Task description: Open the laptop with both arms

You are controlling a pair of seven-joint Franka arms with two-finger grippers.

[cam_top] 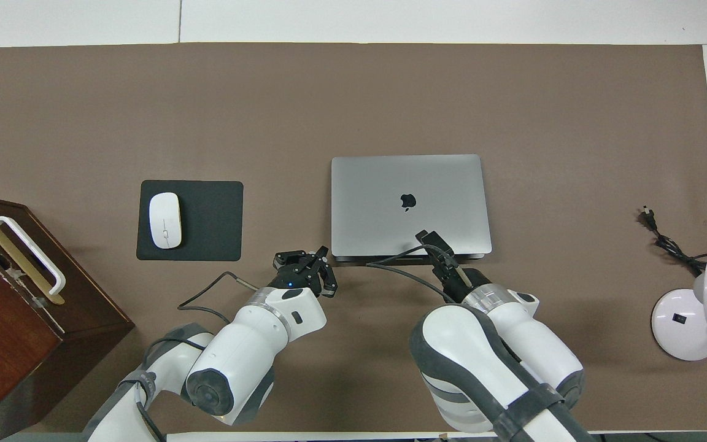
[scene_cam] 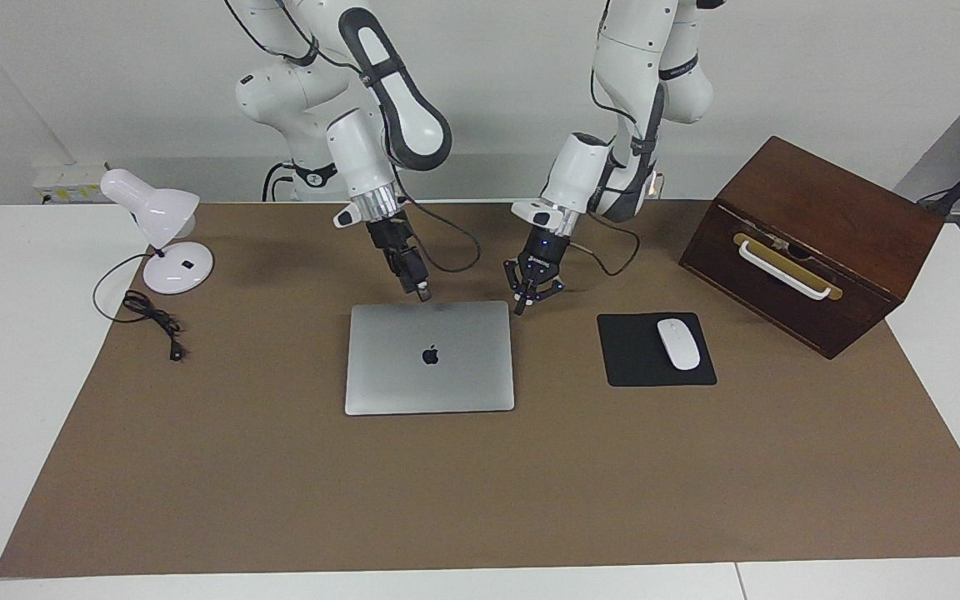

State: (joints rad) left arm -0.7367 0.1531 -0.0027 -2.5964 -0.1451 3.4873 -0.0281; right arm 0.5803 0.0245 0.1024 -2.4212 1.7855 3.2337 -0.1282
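Left pincer (cam_top: 304, 265) closed, low beside the closed laptop's (cam_top: 410, 204) robot-side corner, toward the mouse pad (cam_top: 206, 221). Laptop flat mid-desk (cam_top: 513, 110). Right pincer (cam_top: 430, 236) wide open, over the lid's robot-side edge.

White arms (scene_cam: 380, 92), grey bands, blk hands, cables.

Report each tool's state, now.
Left tool: shut, empty, at the closed laptop's corner nearest the robots.
Right tool: open, empty, tip at the laptop's edge nearest the robots.
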